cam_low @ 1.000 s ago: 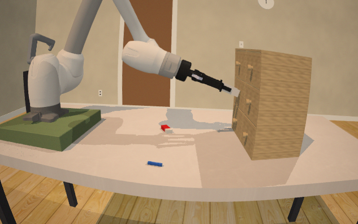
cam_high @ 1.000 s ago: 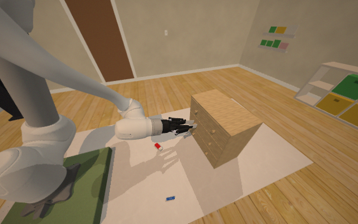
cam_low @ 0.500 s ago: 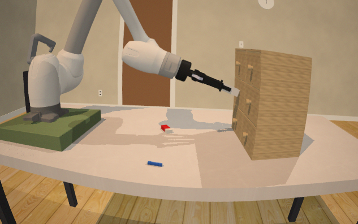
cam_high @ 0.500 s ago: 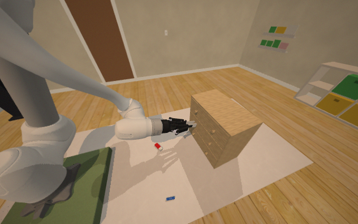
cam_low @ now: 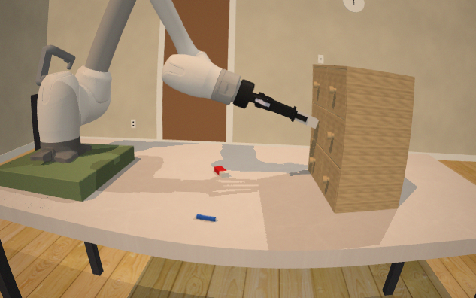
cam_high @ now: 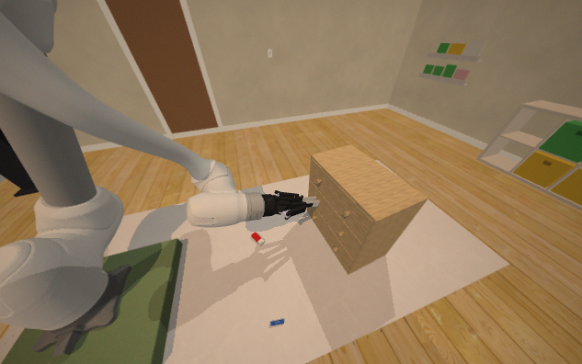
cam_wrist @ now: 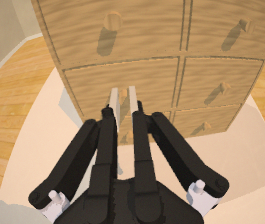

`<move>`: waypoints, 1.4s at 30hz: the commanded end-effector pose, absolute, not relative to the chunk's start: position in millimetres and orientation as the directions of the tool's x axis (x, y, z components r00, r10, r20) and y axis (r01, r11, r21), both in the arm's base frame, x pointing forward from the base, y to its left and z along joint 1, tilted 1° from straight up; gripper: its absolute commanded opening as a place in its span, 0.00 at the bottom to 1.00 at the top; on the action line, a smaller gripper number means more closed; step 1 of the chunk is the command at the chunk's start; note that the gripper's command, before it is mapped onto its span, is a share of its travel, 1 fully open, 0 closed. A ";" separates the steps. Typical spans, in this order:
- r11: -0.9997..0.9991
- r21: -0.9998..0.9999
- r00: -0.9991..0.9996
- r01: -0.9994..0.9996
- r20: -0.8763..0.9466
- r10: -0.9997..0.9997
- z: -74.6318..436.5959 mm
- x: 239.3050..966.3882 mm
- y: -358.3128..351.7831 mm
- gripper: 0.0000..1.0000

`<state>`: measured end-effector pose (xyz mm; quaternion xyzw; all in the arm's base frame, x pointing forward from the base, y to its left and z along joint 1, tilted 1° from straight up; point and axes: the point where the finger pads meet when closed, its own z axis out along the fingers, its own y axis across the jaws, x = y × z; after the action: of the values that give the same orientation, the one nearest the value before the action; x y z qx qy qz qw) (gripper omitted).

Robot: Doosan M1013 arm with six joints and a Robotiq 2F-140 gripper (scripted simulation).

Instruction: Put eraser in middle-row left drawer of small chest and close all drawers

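Note:
The small wooden chest [cam_high: 371, 184] [cam_low: 371, 132] [cam_wrist: 149, 23] stands on the table with all drawers pushed in. My gripper [cam_high: 313, 202] [cam_low: 312, 122] [cam_wrist: 124, 95] reaches slanting downward at the chest's front. Its fingertips are closed around the knob of the middle row's left drawer [cam_wrist: 90, 83], and the knob is visible between them. The red and white eraser [cam_high: 256, 238] [cam_low: 221, 171] lies on the table, below and behind the gripper, well apart from the chest.
A small blue object [cam_high: 278, 323] [cam_low: 205, 217] lies near the table's front edge. The arm's green base block [cam_high: 142, 299] [cam_low: 67, 173] sits at the left end of the table.

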<state>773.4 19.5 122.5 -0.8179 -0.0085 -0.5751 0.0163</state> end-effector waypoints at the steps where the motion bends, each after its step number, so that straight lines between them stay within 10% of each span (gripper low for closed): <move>1: -0.999 -0.016 0.341 0.032 0.940 -0.004 121.4 774.5 20.2 0.08; 42: -0.999 -0.016 0.341 0.032 0.940 -0.004 121.3 740.1 19.1 0.08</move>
<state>747.7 20.7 121.5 -0.8186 -0.0078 -0.5740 0.0173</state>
